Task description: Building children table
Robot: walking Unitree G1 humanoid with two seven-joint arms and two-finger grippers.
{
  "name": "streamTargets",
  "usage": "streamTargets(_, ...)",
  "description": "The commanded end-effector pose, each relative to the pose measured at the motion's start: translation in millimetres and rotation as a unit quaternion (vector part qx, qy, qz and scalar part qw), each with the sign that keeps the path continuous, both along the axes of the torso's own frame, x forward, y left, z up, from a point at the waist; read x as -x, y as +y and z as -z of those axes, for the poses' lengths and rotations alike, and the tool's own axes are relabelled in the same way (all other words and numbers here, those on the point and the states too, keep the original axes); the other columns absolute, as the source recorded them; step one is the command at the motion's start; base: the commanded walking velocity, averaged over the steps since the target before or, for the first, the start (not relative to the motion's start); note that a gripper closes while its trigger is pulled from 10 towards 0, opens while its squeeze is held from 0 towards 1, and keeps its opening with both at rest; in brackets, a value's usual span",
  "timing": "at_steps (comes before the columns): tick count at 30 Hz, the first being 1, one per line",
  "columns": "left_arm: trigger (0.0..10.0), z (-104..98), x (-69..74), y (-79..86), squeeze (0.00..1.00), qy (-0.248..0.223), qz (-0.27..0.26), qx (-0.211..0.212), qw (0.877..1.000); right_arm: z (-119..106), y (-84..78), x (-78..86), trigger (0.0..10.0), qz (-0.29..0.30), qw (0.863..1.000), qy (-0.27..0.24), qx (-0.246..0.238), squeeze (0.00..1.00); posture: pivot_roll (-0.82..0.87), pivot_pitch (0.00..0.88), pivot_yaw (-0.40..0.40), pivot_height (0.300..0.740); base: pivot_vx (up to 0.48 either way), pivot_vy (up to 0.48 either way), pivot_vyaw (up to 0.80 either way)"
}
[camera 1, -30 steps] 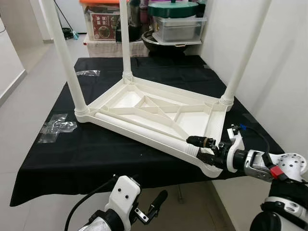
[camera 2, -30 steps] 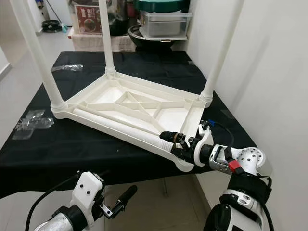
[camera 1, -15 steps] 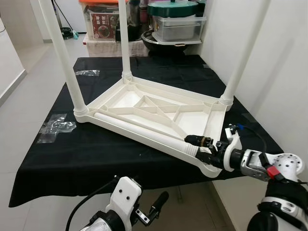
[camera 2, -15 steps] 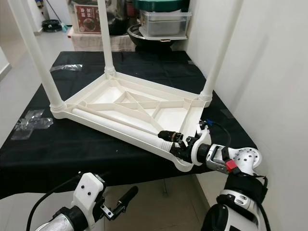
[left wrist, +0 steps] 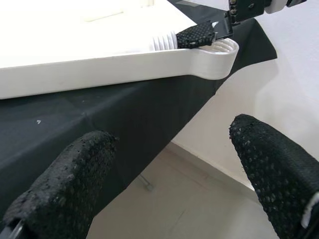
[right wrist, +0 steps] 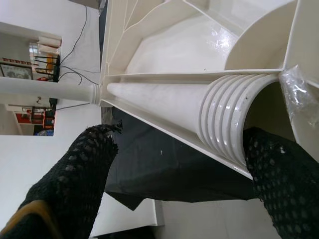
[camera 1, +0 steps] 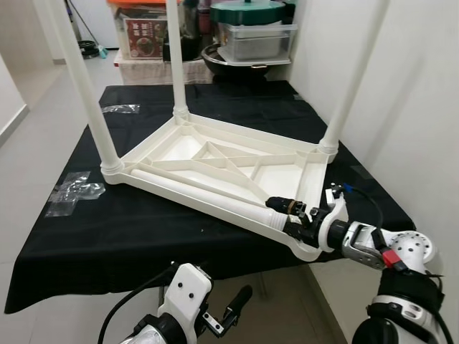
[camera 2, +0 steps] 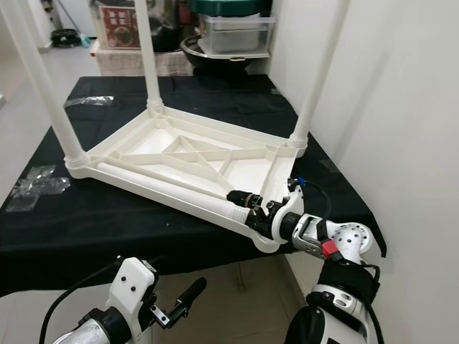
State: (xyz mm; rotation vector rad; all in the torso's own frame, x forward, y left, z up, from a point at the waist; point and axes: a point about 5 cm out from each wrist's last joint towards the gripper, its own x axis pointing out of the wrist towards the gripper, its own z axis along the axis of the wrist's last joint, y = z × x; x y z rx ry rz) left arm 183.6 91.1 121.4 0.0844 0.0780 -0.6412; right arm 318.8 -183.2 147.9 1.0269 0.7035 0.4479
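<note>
In the left eye view, an upturned white children's table (camera 1: 237, 161) is seen lying on a desk (camera 1: 107, 222) draped in black cloth, with three legs already standing upright from its corners. A fourth, loose leg (camera 1: 208, 195) lies along the near edge of the frame, its threaded end pointing at the empty near right corner socket (camera 1: 310, 251). The right pincer (camera 1: 292, 215) is placed at that threaded end, one finger inside its hollow and the other outside. The left pincer (camera 1: 231, 308) is held in front of the desk's front edge. Clear plastic wrapping (camera 1: 68, 195) lies on the cloth at the left, and storage boxes (camera 1: 254, 36) are stacked behind the desk.

In the right eye view, the same scene is shown, with the right pincer (camera 2: 249, 204) at the leg's end beside the corner socket.

In the left wrist view, the left pincer (left wrist: 174, 169) is seen spread wide and empty, in front of the table's corner.

In the right wrist view, the ribbed thread of the loose leg (right wrist: 224, 124) is shown between the two spread fingers (right wrist: 79, 174); firm contact cannot be told.
</note>
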Motion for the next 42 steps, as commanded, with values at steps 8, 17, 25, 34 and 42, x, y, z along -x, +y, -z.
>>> streamTargets(8, 10.0, 1.2, 2.6, 1.2, 0.00, 0.007, -0.001, -0.010, 1.000, 22.2, 32.9, 0.8, 10.0, -0.013, 0.999, 0.036, -0.028, 0.00, 0.07, 0.084, -0.075, 0.740, 0.000, 0.000, 0.00)
streamTargets(17, 10.0, 1.2, 2.6, 1.7, 0.00, 0.007, -0.003, -0.010, 1.000, -17.7, 40.0, -0.3, 10.0, -0.059, 0.990, -0.058, -0.111, 0.00, 0.06, 0.086, -0.072, 0.740, 0.000, 0.000, 0.00)
streamTargets(25, 10.0, 1.4, 1.7, 1.5, 0.00, 0.008, -0.003, -0.011, 1.000, -37.5, 34.9, 0.1, 10.0, -0.061, 0.978, -0.114, -0.166, 0.00, 0.06, 0.084, -0.074, 0.740, 0.000, 0.000, 0.00)
streamTargets(34, 10.0, 1.5, 1.4, 1.9, 0.00, 0.008, -0.007, -0.013, 1.000, -27.5, 54.6, 6.6, 10.0, -0.097, 0.984, -0.083, -0.125, 0.00, 0.06, 0.084, -0.077, 0.740, 0.000, 0.000, 0.00)
streamTargets(42, 10.0, 1.5, 0.5, 1.7, 0.00, 0.008, -0.008, -0.013, 1.000, -13.5, 64.9, 13.2, 0.0, -0.127, 0.987, -0.046, -0.082, 0.00, 0.06, 0.082, -0.078, 0.740, 0.000, 0.000, 0.00)
